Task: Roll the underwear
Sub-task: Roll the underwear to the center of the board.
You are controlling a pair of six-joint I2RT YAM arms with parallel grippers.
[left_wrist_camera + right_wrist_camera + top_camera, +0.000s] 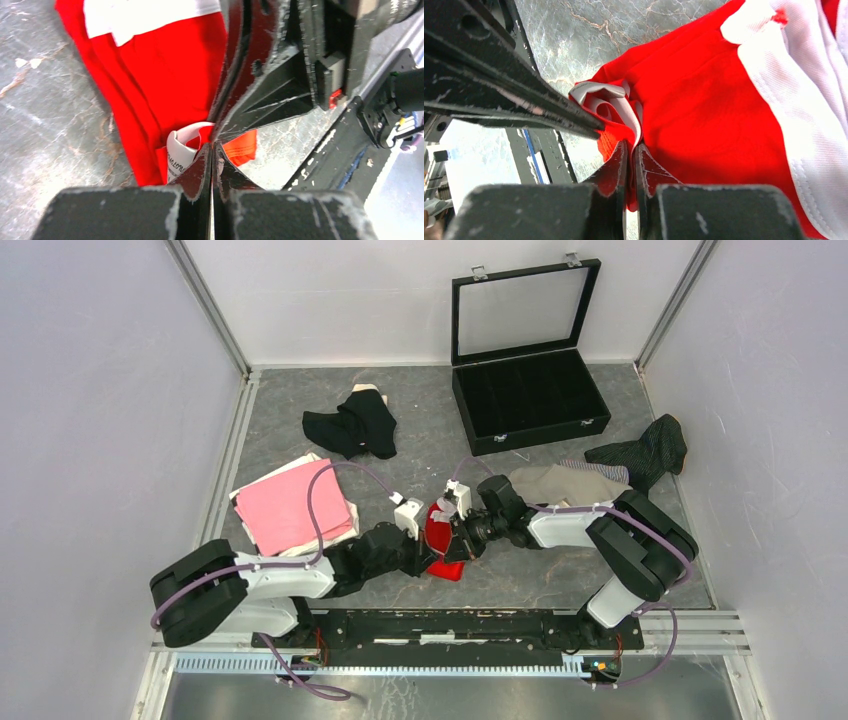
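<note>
Grey marbled table [540, 575] carries the red underwear [438, 532] at centre frame, its long axis running up-down in the overhead view. Both arms meet over its lower half. My right gripper [630, 150] pinches the curled hem, and my left gripper [212, 150] is clenched tight beside the waistband [182, 150].

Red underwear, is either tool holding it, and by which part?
The right tool pinches the red underwear at its bunched edge beside the waistband. The left tool is shut, tips at that same spot; whether it grips cannot be told.
</note>
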